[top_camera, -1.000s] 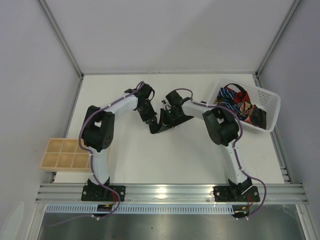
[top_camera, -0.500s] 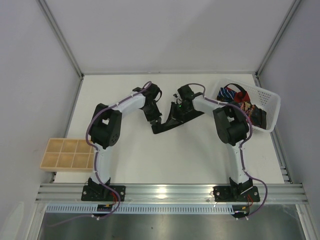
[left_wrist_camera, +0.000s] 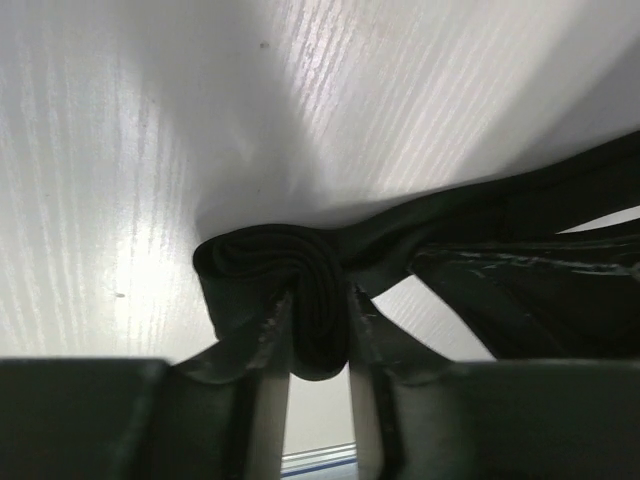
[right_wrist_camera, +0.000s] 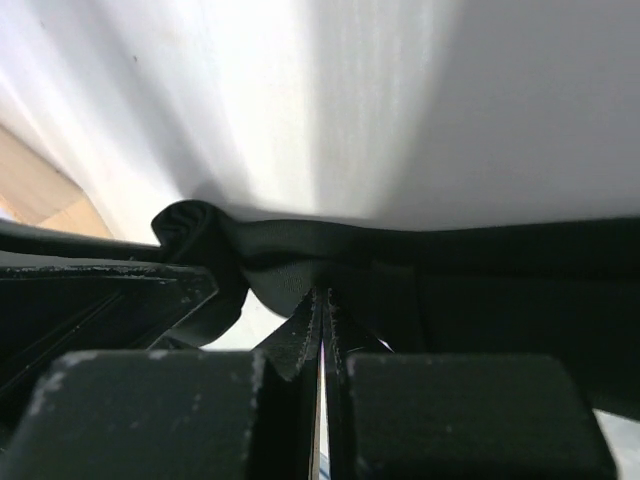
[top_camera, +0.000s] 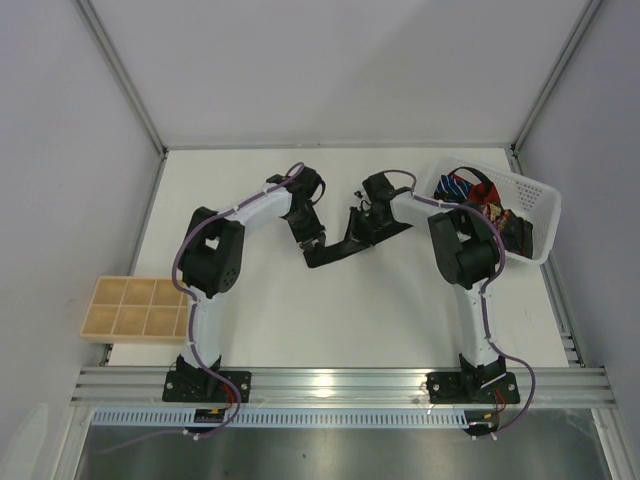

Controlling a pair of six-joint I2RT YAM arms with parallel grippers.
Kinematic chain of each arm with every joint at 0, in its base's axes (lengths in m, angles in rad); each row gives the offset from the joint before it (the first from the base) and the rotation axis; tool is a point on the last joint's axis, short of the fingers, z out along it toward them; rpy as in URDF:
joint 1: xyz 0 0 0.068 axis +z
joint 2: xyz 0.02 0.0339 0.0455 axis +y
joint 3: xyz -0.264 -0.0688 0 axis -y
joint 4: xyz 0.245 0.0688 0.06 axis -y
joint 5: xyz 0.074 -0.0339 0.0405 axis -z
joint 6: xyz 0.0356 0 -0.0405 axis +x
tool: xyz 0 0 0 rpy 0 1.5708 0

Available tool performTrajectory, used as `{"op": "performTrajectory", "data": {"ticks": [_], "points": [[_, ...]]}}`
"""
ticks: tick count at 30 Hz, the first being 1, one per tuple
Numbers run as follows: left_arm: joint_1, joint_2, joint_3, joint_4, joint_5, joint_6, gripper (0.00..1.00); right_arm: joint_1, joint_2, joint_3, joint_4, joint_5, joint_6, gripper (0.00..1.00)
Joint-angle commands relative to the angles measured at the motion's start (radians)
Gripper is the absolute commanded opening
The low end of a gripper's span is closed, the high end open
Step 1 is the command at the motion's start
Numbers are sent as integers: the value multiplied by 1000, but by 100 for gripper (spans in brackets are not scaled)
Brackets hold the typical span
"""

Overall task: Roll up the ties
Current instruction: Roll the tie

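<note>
The black tie (top_camera: 345,245) lies on the white worktop (top_camera: 300,320) between the two arms, a dark band running from lower left up toward the right. Both tools are on it: the left tool (top_camera: 314,240) at its lower-left end, the right tool (top_camera: 362,222) just beside it, further along the band. The left wrist view shows what the overhead view cannot: that end is wound into a small coil (left_wrist_camera: 285,275). The left tool's fingers (left_wrist_camera: 268,370) stand narrow, one on either side of a fold of the coil and touching it, so this tool holds the rolled end. In the right wrist view the right tool's fingers (right_wrist_camera: 300,340) are pressed together with a pinch of the same black fabric caught at their tips (the coil sits to their left, the flat length runs off to the right). Only the overhead view takes in the white lattice basket (top_camera: 540,225) at the worktop's far right. It holds the other ties (top_camera: 478,205), blue-white striped, red and patterned, well apart from both tools. A tan compartment tray (top_camera: 125,308) sits at the left edge.
</note>
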Motion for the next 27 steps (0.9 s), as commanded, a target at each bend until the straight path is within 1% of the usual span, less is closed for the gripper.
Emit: {"op": "performTrajectory", "data": {"ticks": [1, 6, 11, 13, 18, 27], "points": [[-11, 19, 9, 52, 5, -20, 34, 15, 22, -6, 19, 21, -19, 0], [-13, 17, -24, 88, 35, -25, 37, 6, 31, -15, 36, 19, -12, 0], [-13, -3, -42, 122, 54, -16, 50, -14, 31, -20, 45, 4, -7, 0], [-13, -23, -56, 151, 62, -6, 51, -20, 30, -21, 48, -2, -7, 0], [-10, -78, -90, 203, 89, 15, 61, -33, 13, -23, 42, -14, -11, 0], [-2, -202, -220, 459, 216, 35, 71, -47, -30, 2, 42, -60, 4, 0]]}}
